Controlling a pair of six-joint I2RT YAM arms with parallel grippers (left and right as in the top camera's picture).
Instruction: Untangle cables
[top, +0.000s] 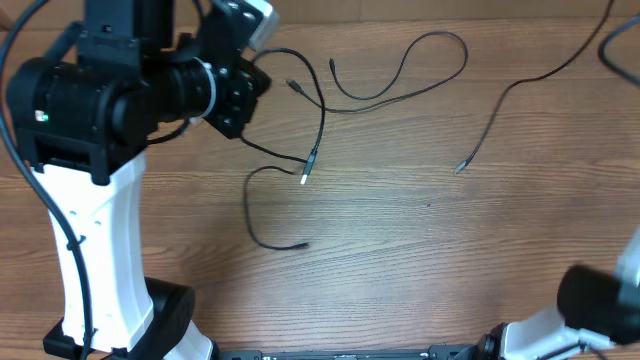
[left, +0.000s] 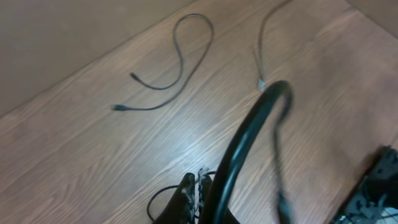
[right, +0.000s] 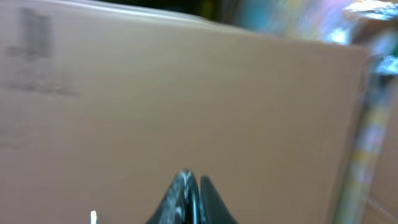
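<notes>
Several thin black cables lie on the wooden table. One looped cable (top: 400, 75) lies at the back centre and also shows in the left wrist view (left: 183, 59). Another cable (top: 497, 112) runs to the right, with its plug end nearer the middle (left: 261, 83). A third cable (top: 318, 120) hangs from by my left gripper to a light plug, and a curl (top: 252, 210) lies below it. My left gripper (left: 197, 185) is shut, with a thin cable loop (left: 155, 199) coming out of its fingers. My right gripper (right: 191, 179) is shut and empty, away from the cables.
The left arm's body (top: 90, 110) stands over the table's left side. The held cable's loop crosses the left wrist view. The right arm (top: 600, 300) sits at the front right corner. The right wrist view faces a beige surface (right: 186, 93).
</notes>
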